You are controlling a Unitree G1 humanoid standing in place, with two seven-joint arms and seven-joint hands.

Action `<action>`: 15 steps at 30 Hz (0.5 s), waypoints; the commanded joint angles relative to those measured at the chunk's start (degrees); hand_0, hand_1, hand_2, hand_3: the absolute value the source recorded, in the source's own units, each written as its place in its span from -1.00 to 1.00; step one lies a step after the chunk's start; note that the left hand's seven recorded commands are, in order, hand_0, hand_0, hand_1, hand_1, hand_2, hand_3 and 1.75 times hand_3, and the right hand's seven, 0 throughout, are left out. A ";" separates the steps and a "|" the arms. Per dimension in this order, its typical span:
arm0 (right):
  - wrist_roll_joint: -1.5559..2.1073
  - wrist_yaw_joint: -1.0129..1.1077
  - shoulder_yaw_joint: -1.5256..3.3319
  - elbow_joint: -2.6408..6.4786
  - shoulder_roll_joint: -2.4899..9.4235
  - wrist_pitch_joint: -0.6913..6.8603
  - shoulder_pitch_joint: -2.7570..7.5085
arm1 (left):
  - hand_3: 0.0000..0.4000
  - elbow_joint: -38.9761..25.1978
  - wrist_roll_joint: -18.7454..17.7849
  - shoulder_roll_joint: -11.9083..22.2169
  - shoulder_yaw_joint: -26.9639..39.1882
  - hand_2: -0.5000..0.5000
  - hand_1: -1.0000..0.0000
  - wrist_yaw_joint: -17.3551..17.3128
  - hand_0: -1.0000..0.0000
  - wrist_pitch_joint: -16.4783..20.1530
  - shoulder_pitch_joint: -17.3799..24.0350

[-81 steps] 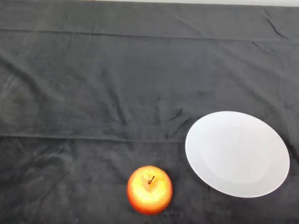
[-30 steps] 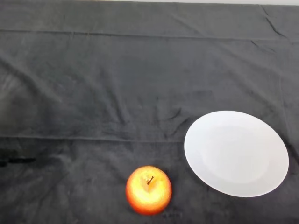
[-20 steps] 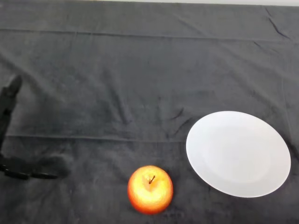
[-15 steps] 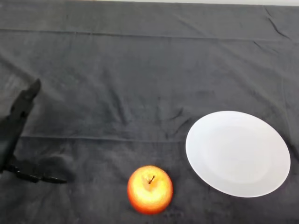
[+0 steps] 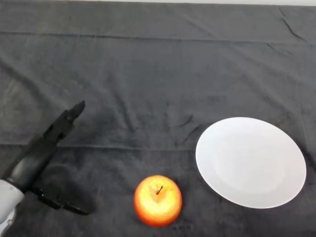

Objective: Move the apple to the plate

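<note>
A red and yellow apple [image 5: 158, 200] stands upright, stem up, near the front edge of the dark cloth. To its right lies a bare white plate [image 5: 251, 162], a short gap away. My left hand [image 5: 34, 160] comes in from the lower left, well to the left of the apple and not touching it. Its fingers [image 5: 63, 123] stretch straight toward the upper right and the thumb [image 5: 61, 203] points right toward the apple. The hand is open and holds nothing.
A dark wrinkled cloth [image 5: 148, 84] covers the whole table. A pale strip of the table's far edge [image 5: 197, 2] shows along the top.
My left hand has entered from the left edge and moved right and forward toward the apple. The apple and the plate have stayed where they were.
</note>
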 commanded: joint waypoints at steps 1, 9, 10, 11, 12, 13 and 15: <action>0.53 -0.75 -0.73 -0.83 -0.46 -0.19 0.13 | -1.00 -3.15 1.31 0.07 -1.45 0.00 1.00 -0.70 1.00 1.16 -0.59; 0.55 -0.82 -0.71 -0.94 -0.43 -0.17 0.17 | -1.00 -3.39 1.95 -1.89 -4.35 0.00 1.00 -1.51 1.00 3.35 -3.21; 0.56 -0.82 -0.71 -0.95 -0.42 -0.16 0.17 | -1.00 -3.28 1.98 -2.16 -4.64 0.00 1.00 -1.47 1.00 3.49 -3.52; 0.56 -0.83 -0.71 -0.96 -0.42 -0.16 0.18 | -1.00 -3.21 2.01 -2.45 -4.93 0.00 1.00 -1.40 1.00 3.62 -3.79; 0.56 -0.84 -0.71 -0.97 -0.41 -0.16 0.18 | -1.00 -3.10 2.04 -2.74 -5.22 0.00 1.00 -1.29 1.00 3.72 -4.04; 0.57 -0.84 -0.70 -0.98 -0.41 -0.16 0.18 | -1.00 -2.95 2.05 -3.05 -5.53 0.00 1.00 -1.16 1.00 3.80 -4.31; 0.57 -0.86 -0.70 -1.00 -0.41 -0.15 0.19 | -1.00 -2.68 2.18 -3.76 -6.19 0.00 1.00 -0.74 1.00 4.03 -4.82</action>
